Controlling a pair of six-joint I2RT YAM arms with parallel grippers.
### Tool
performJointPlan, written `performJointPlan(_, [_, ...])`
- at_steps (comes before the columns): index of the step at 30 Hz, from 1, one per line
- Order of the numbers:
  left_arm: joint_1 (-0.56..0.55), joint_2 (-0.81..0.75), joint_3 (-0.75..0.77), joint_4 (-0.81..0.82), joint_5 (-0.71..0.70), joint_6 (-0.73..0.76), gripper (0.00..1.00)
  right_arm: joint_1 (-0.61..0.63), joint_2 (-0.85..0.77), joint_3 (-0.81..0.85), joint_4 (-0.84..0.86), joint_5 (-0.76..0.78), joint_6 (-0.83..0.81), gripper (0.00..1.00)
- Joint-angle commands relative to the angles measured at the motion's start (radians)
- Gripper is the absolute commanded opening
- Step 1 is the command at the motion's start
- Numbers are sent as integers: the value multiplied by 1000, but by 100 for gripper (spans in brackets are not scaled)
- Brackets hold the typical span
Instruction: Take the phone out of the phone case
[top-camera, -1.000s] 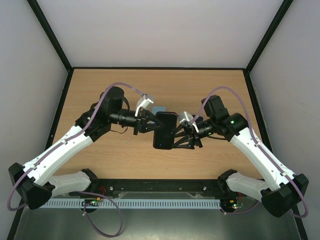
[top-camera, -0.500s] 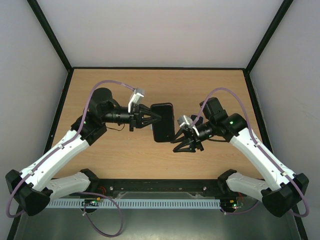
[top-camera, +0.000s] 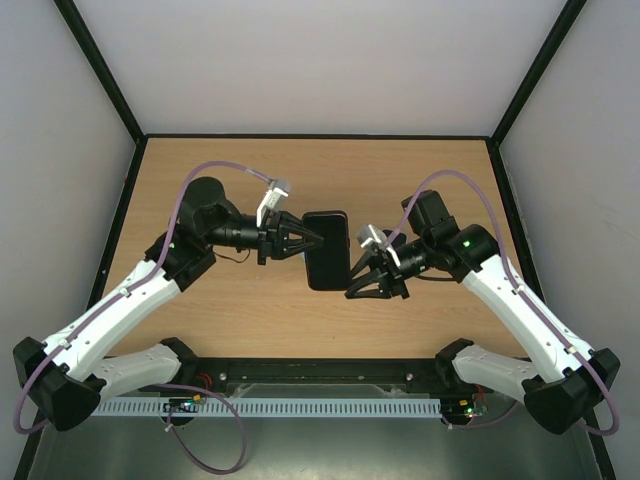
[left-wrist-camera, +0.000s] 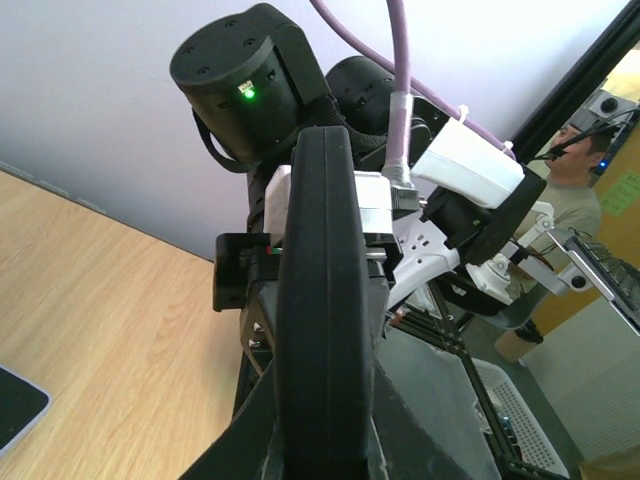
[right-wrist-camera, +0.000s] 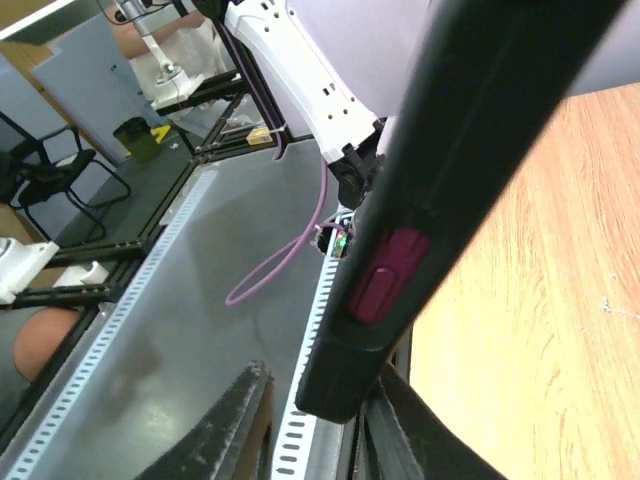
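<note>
- While it hangs in the air above the middle of the wooden table (top-camera: 250, 170), the black phone case (top-camera: 328, 255) touches no surface, and its long side runs away from the arm bases.
- The left gripper (top-camera: 314, 240) is clenched on the case's left long edge. In the left wrist view the case stands edge-on between the fingers (left-wrist-camera: 250, 445).
- The right gripper (top-camera: 354, 284) sits at the case's near right corner with its jaws straddling it. One finger (right-wrist-camera: 235, 420) shows a sliver of gap to the corner, so this claw is released, not grasping.
- A magenta side button (right-wrist-camera: 385, 270) shows on the case's edge just above that corner.
- What the case holds cannot be told; only a dark slab shows.
- A flat dark object with a pale rim (left-wrist-camera: 15, 400) lies on the table, partly cut off.
</note>
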Motion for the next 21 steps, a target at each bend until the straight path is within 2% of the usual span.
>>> performJointPlan(1, [7,-5,0,92,35,-29,3,6,-12,19,18,-31,20,20])
performJointPlan(5, [7,19,-29,223,86,-157,3,6,-16,24,19,-17,-46,11])
performJointPlan(9, [6,34,-73,433,131,-380,3,6,-16,42,66,-49,-80,6])
performJointPlan(11, [2,51,-99,621,161,-575,3,6,-16,55,75,-73,-124,6])
performJointPlan(14, [-15,103,-135,1021,188,-927,3,6,-11,79,84,-66,-177,7])
performJointPlan(17, [-32,139,-127,1304,187,-1159,3,5,3,81,124,-17,-172,6])
performJointPlan(21, [-34,162,-56,1488,180,-1354,2,1,36,53,184,23,-170,7])
